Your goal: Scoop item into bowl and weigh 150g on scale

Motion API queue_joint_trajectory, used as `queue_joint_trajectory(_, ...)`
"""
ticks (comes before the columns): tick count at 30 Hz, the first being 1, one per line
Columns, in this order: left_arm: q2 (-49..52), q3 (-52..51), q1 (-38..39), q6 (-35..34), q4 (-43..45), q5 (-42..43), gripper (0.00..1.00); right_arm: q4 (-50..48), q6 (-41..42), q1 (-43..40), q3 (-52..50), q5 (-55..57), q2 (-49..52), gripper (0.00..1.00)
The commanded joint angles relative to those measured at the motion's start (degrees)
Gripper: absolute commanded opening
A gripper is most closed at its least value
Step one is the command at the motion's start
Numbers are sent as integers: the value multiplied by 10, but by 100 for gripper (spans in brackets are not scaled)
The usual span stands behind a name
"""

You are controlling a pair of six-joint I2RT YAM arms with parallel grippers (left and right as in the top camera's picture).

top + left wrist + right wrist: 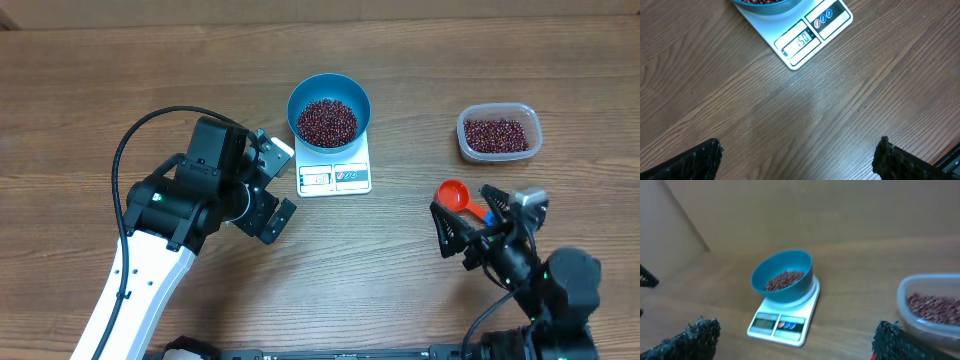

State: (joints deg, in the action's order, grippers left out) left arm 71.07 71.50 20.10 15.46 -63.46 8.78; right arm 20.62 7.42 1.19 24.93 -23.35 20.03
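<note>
The blue bowl (329,110) stands on the white scale (335,177), holding a heap of dark red beans (327,122). In the left wrist view the scale (812,35) shows its display, which reads 150, and the bowl's rim (765,4) peeks in at the top. My left gripper (288,181) hovers open just left of the scale, with bare table between its fingers (705,160). My right gripper (461,203) is open at the front right and faces the bowl (782,277) and scale (780,325). Nothing is held.
A clear plastic tub (499,133) with more beans stands at the back right; its rim (905,292) shows in the right wrist view. A red scoop (453,194) lies on the table by the right gripper's fingertips. Cardboard walls rise behind the table.
</note>
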Motion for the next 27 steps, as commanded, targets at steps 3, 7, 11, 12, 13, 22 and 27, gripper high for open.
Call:
queue_joint_trajectory(3, 2, 10, -2, 13, 0, 1, 100, -57, -5, -14, -46, 36, -41, 100)
queue_joint_trajectory(7, 2, 10, -2, 13, 0, 0, 100, -74, -5, -20, -55, 58, -42, 100)
queue_joint_trajectory(11, 2, 10, -2, 13, 0, 0, 100, -84, -5, -19, -62, 71, -53, 100)
queue_joint_trajectory(12, 2, 10, -2, 13, 0, 1, 100, -83, -5, -19, -64, 70, -61, 100)
queue_joint_trajectory(13, 2, 10, -2, 13, 0, 0, 100, -84, -5, -19, -67, 70, -71, 100)
queue_joint_trajectory(22, 2, 10, -2, 13, 0, 0, 100, -86, -5, -19, -101, 73, -156, 100)
queue_joint_trajectory(27, 2, 10, -2, 13, 0, 0, 100, -100, -5, -19, -137, 73, -199, 100)
